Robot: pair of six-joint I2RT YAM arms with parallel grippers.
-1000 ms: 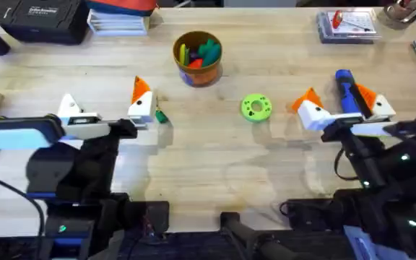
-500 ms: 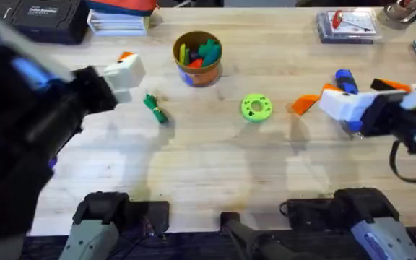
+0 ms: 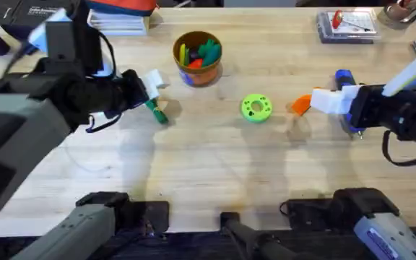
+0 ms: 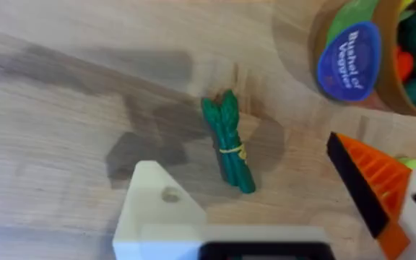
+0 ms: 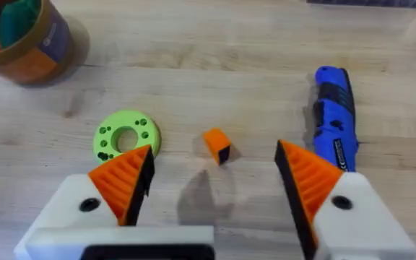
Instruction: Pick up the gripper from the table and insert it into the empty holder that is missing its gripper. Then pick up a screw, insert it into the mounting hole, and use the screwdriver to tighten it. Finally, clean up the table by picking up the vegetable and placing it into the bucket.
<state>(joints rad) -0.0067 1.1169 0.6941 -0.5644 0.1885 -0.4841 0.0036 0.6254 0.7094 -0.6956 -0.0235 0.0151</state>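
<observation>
Black arms — white fingers (image 5: pixel 316 189), orange pads.

Your left arm (image 3: pixel 27 130) rises large and blurred near the overhead camera, covering much of the table's left side. In the left wrist view the bucket (image 4: pixel 381 50) is cut off at the picture's edge. The right arm hides part of the screwdriver (image 3: pixel 345 78) overhead.
</observation>
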